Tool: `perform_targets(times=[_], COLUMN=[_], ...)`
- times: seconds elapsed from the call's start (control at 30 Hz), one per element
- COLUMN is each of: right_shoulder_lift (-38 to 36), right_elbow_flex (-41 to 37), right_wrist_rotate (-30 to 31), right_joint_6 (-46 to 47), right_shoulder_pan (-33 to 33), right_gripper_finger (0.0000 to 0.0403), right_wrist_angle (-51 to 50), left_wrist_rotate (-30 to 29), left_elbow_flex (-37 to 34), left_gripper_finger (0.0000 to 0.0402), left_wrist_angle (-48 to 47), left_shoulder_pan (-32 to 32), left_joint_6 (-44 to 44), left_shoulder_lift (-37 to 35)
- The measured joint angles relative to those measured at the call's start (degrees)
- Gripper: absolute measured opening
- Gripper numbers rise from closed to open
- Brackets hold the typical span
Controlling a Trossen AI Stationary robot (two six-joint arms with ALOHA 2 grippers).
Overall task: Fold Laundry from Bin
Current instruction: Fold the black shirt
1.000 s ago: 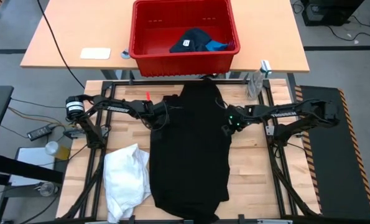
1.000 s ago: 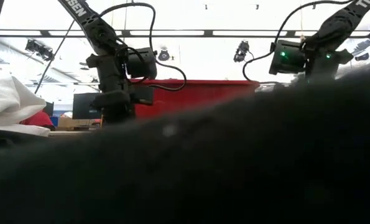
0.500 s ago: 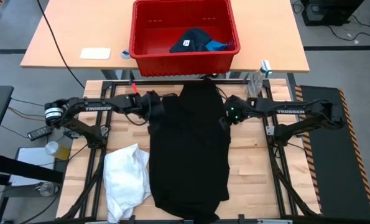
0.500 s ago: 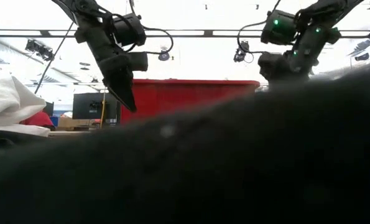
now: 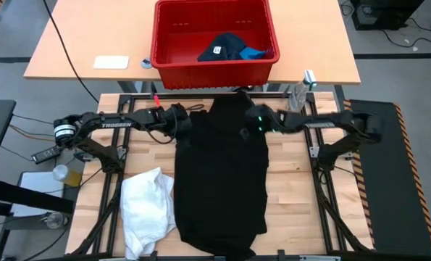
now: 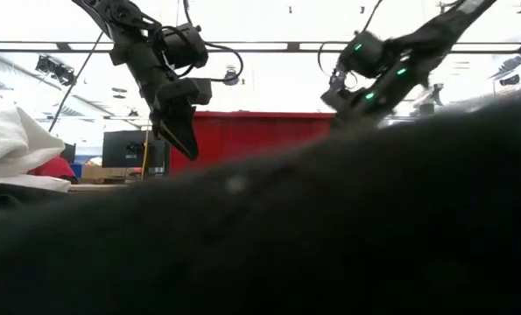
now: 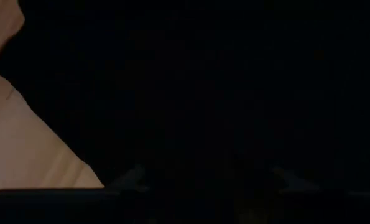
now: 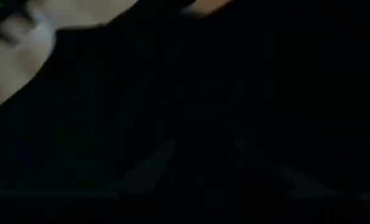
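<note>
Seen from above, a red bin (image 5: 214,32) sits on a tan bench (image 5: 70,51) at the far side. Inside the bin, toward its right front corner, lies a dark navy garment (image 5: 222,46) with a white tag on top, and a small bright blue garment (image 5: 253,52) is tucked just beside it against the right wall. The remaining floor of the bin is bare red plastic.

In front of it stands a lighter wooden bench (image 5: 295,188) with both arms over it. A black garment (image 5: 222,174) lies spread down its middle, from the far edge near the bin to the near edge. A crumpled white garment (image 5: 147,206) lies just beside the black one, on the left, toward the near edge.

The left pincer (image 5: 183,125) is at the black garment's upper left edge. In the low view its fingers (image 6: 179,133) point downward, partly open, just above the cloth; whether they grip anything cannot be told. The right pincer (image 5: 248,129) is over the garment's upper right part, its wrist showing a green light. Its fingers are hidden against the black cloth, so their spread and any grip cannot be told.

Both wrist views are filled almost wholly with black cloth, with a corner of bare wood showing.

A flat white card (image 5: 111,62) lies on the tan bench to the left of the bin.
</note>
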Motion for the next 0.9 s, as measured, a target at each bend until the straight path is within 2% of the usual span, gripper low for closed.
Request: perform_targets(times=[0.1, 0.2, 0.43, 0.67, 0.8, 0.9], right_shoulder_lift=[6.5, 13.6, 27.5, 37.5, 41.0, 43.4], right_elbow_flex=[5.8, 13.3, 30.6, 44.6, 51.1, 54.8], right_wrist_rotate=[-2.8, -5.6, -6.2, -8.2, -14.7, -16.8], right_joint_6=[-1.9, -4.0, -10.6, -12.8, -12.5, -10.9], right_shoulder_pan=[-5.2, -9.0, -13.2, -15.7, -17.1, -17.5], right_gripper_finger=[0.0162, 0.0172, 0.0179, 0.0180, 0.0192, 0.0199], right_wrist_angle=[0.8, -2.7, -13.0, -22.7, -29.1, -34.6], left_wrist_rotate=[0.0, 0.0, 0.1, 0.1, 0.1, 0.1], left_elbow_flex=[0.0, 0.1, 0.1, 0.1, 0.1, 0.1], left_gripper_finger=[0.0141, 0.0141, 0.0141, 0.0141, 0.0141, 0.0141], left_wrist_angle=[0.2, 0.2, 0.3, 0.3, 0.3, 0.3], left_shoulder_pan=[0.2, -0.2, -0.6, -0.6, -0.6, -0.6], left_joint_6=[0.0, 0.5, 2.9, 3.0, 3.0, 3.1], left_shoulder_lift=[-0.5, -0.5, -0.5, -0.5, -0.5, -0.5])
